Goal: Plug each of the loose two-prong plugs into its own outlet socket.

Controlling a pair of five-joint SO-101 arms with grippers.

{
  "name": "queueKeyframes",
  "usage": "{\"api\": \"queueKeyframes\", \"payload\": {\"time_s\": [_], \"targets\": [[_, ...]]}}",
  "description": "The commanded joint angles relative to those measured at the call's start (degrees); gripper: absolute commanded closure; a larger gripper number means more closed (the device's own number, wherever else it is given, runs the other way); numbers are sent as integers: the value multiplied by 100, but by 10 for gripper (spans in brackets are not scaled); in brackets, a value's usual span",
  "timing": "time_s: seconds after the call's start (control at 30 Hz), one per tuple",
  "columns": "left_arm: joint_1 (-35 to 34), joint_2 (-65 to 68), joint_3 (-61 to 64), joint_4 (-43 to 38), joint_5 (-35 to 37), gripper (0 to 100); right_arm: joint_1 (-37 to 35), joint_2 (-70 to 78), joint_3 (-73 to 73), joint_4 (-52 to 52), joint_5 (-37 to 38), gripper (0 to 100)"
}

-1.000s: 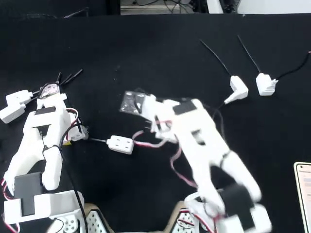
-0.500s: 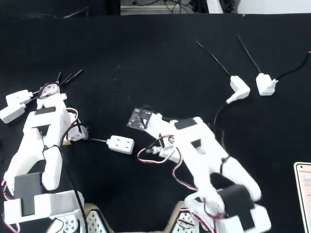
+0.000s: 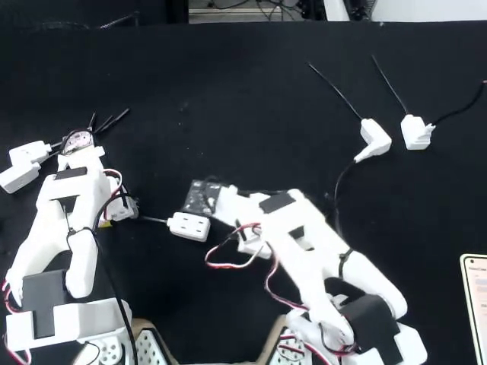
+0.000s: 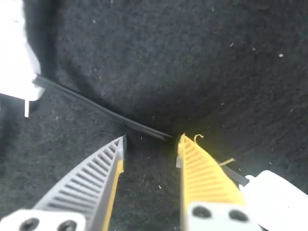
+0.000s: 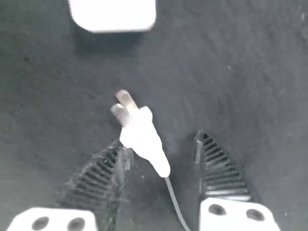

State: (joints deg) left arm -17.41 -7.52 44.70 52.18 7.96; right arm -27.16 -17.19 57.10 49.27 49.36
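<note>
Right gripper [image 5: 160, 142]: dark ribbed fingers spread apart, clamped on nothing. A small white two-prong plug [image 5: 139, 132] lies on the black cloth table [image 3: 228, 91] between them, closer to one finger, with its pale cord trailing back toward the wrist. Its metal prongs point at a white rounded outlet socket block [image 5: 113, 14], with a gap between.

From above, that gripper sits just beside the socket block [image 3: 189, 226].

Left gripper [image 4: 150, 139]: one grey and one yellow ribbed finger, held apart, straddling a thin black cable [image 4: 96, 108] flat on the cloth.

Left edge: two white blocks [image 3: 23, 163] side by side.

Far side: an angled white plug [image 3: 373, 139] and a squat white plug [image 3: 415, 131], each with a black cord, near each other and well apart from both arms.
</note>
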Motion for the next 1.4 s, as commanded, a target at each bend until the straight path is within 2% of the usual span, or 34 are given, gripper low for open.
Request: {"api": "queueKeyframes", "payload": {"time_s": [0.0, 0.27, 0.33, 0.43, 0.5, 0.63, 0.77, 0.87, 0.97, 1.03, 1.2, 1.37], "targets": [[-127, 0, 4, -211, 70, 823, -229, -224, -22, -105, -26, 790], [-127, 0, 4, -202, 70, 823, 9, -224, 330, -484, 545, 796], [-127, 0, 4, -202, 70, 823, 35, -224, 435, -747, 545, 849], [-127, 0, 4, -202, 70, 823, 44, -277, 470, -905, 448, 995], [-127, 0, 4, -202, 70, 823, 53, -312, 409, -888, 167, 975], [-127, 0, 4, -202, 70, 823, 35, -936, 303, -316, -26, 988], [-127, 0, 13, -193, 62, 823, 35, -2193, 233, 536, -35, 988], [-110, -53, 92, -193, 62, 823, -44, -3275, 277, 633, -316, 988], [-92, -88, 127, -185, 62, 823, -396, -3881, 470, 211, -958, 988], [-110, -255, 136, -62, 62, 823, -659, -3908, 655, -246, -1090, 988], [-136, -1143, 435, -53, 62, 823, -1029, -3371, 1051, -1688, -1134, 988], [-127, -2066, 954, -281, 88, 823, -1231, -2431, 1332, -3095, -1829, 988]]}}
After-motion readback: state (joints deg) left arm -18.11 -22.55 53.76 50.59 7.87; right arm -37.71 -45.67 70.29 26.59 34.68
